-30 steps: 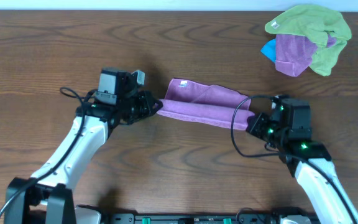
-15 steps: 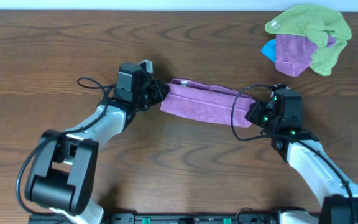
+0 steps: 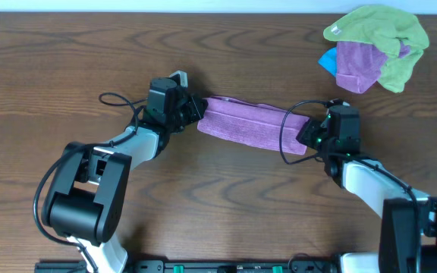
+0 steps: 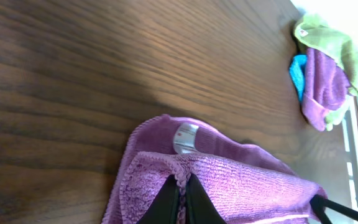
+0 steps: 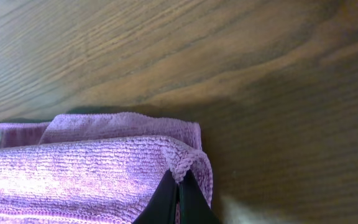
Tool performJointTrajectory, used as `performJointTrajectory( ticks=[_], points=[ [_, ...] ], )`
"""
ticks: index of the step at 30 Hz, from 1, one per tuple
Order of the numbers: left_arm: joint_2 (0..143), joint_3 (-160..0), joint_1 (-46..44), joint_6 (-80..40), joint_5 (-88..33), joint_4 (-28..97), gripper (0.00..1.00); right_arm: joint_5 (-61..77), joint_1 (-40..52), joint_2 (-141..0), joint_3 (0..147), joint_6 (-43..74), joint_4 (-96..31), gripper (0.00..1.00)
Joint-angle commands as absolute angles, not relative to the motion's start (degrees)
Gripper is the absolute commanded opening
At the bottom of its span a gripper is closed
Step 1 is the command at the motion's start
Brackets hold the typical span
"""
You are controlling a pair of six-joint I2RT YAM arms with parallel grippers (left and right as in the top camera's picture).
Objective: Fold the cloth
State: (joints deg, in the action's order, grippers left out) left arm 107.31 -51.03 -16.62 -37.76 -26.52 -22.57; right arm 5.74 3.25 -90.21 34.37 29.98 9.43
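The purple microfibre cloth (image 3: pixel 253 125) lies on the wooden table (image 3: pixel 51 61) as a long doubled band, well apart from the pile of spare cloths (image 3: pixel 374 45), on the robot's side of that pile. The left gripper (image 3: pixel 196 114) is pinched on the upper layer's hem at the end farther from the pile, close to the white label (image 4: pixel 186 137). The right gripper (image 3: pixel 303 136) is pinched on the hem at the end nearer the pile. The cloth is judged light, limp and napped, not fragile, and it will likely sag between holds. Hems and corners are the sound places to grip.
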Motion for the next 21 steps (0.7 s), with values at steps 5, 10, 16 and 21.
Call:
performJointTrajectory(
  ticks=[5, 10, 16, 21],
  points=[
    [108.3, -51.2, -16.4, -36.9, -20.8, -23.1, 0.06, 2.3, 3.4, -92.0, 35.2, 28.1, 10.5, 0.01],
    [108.4, -51.2, -17.6, -35.7, -17.4, -23.4, 0.06, 0.8, 3.4, -92.0, 35.2, 27.2, 10.9, 0.01],
    [108.5, -51.2, -18.0, -35.6, -15.9, -23.5, 0.13, 0.8, 3.4, -92.0, 35.2, 27.1, 11.4, 0.45],
    [108.5, -51.2, -17.6, -35.1, -16.4, -25.6, 0.63, 0.8, 3.4, -92.0, 35.2, 27.1, 12.1, 0.56]
  ],
)
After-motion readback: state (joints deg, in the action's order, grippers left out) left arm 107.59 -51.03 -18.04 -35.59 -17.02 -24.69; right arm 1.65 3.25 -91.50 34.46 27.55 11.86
